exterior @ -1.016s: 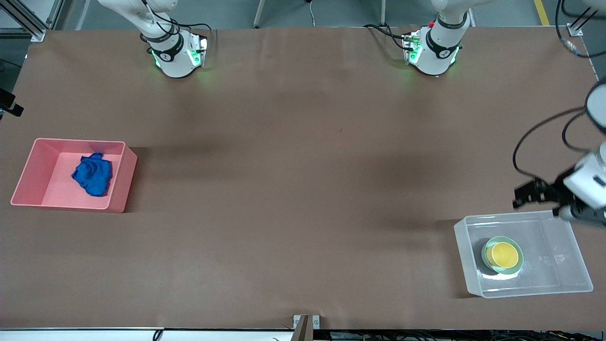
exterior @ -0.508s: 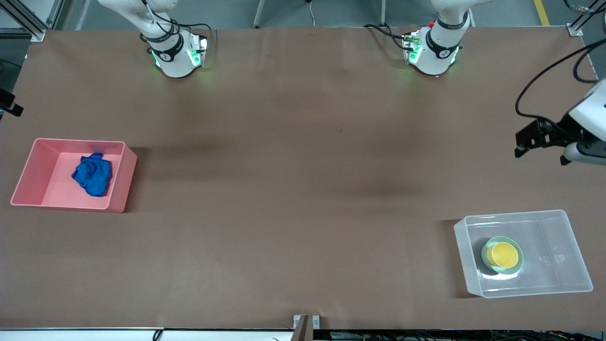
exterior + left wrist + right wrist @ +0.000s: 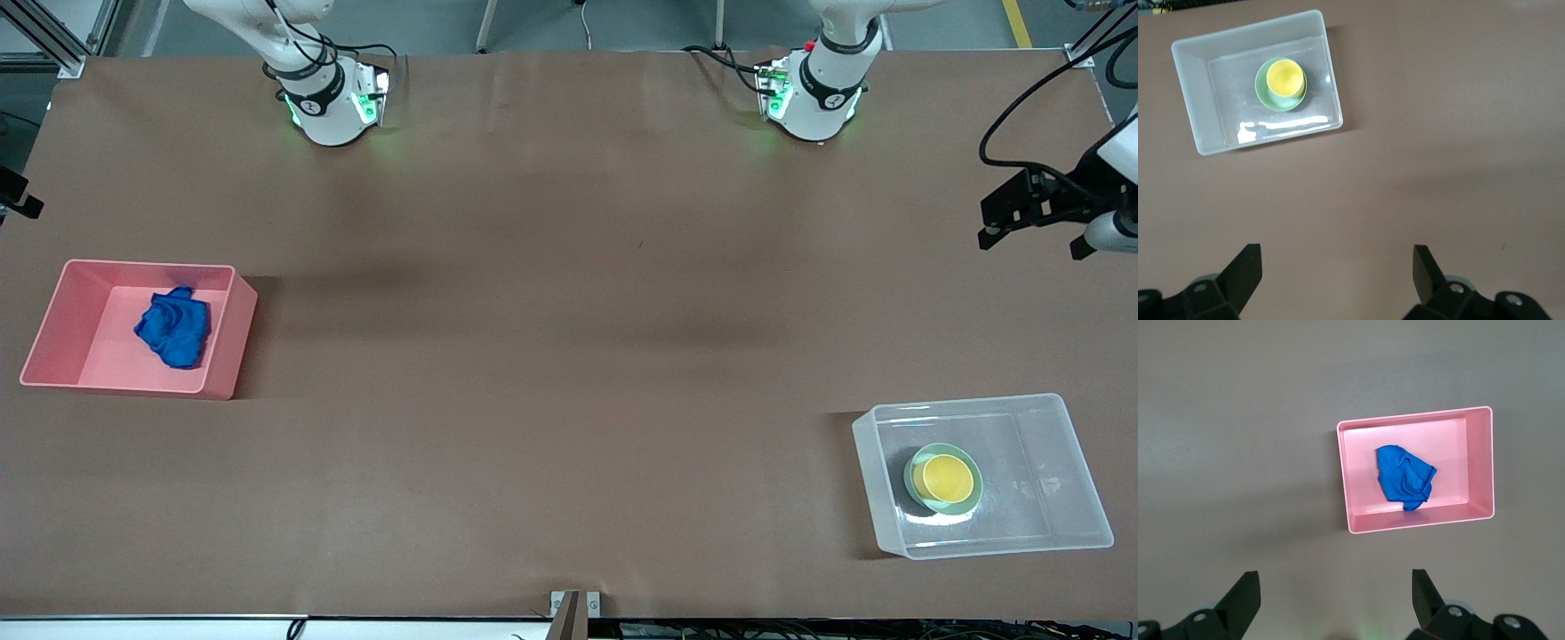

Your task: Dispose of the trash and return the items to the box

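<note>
Blue cloth wad [image 3: 173, 327]: lies crumpled inside the pink bin [image 3: 227, 342], on the bin floor, toward the wall that is farther from the front camera. The bin stands at the right arm's end of the surface [image 3: 551, 338]. The right wrist view confirms the cloth [image 3: 1405, 479] resting within the bin [image 3: 1345, 480], touching nothing else.

Clear tub [image 3: 1080, 462]: stands at the left arm's end of the surface, nearer to the front camera than the pink bin. Inside it sits the mint-green bowl [image 3: 913, 484], and the yellow cup [image 3: 948, 477] stands upright in the bowl. The pair sits toward the tub wall that faces the middle of the surface. The left wrist view shows the same nesting: cup [image 3: 1285, 77] inside bowl [image 3: 1265, 93], both within the tub [image 3: 1188, 87].

Left end effector [image 3: 1337, 267]: fingers spread wide apart, holding nothing. In the front view it [image 3: 1005, 213] hangs in the air over bare surface at the left arm's edge, well apart from the tub.

Right end effector [image 3: 1335, 588]: fingers likewise spread wide, holding nothing. Only a black tip of it shows at the left edge of the front view; its wrist camera looks down on the pink bin from well above, with bare surface between its fingers.

No loose articles lie on the surface outside the two containers.
</note>
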Motion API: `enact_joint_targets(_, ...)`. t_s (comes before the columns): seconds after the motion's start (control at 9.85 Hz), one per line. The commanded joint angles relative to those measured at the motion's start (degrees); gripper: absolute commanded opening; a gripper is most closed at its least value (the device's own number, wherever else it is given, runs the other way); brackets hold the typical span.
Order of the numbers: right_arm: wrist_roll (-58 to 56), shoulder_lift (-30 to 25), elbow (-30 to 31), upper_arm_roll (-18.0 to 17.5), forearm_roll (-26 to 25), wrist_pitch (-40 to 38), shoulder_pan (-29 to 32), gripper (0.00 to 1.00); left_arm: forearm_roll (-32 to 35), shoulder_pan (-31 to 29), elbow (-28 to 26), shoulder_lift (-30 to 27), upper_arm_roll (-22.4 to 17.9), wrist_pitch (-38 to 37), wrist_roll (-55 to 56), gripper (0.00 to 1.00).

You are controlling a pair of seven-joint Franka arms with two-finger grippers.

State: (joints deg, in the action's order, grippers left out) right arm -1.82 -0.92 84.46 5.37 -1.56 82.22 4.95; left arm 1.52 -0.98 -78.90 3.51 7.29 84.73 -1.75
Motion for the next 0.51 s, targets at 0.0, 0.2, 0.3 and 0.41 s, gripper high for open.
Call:
enact_joint_targets(0.0,-0.6,-0.2,-0.3,-0.3,0.5,-0.4,0.6,1.00,-0.6,3.3,-4.1,-2.6,-3.5,-2.3,1.1,1.00)
enact_joint_targets(0.2,-0.6,-0.2,-0.3,-0.3,0.5,-0.4,0.6,1.00,-2.6,4.4,-4.9,-3.1,-6.2,-1.9,1.1,1.00)
enact_joint_targets(0.3,-0.6,-0.2,-0.3,-0.3,0.5,-0.4,0.6,1.00,-2.5,4.3,-4.9,-2.8,-6.1,-1.7,1.0,1.00)
enact_joint_targets(0.41,-0.6,-0.2,-0.3,-0.3,0.5,-0.4,0.6,1.00,-2.2,4.3,-4.8,-2.6,-6.1,-1.7,1.2,1.00)
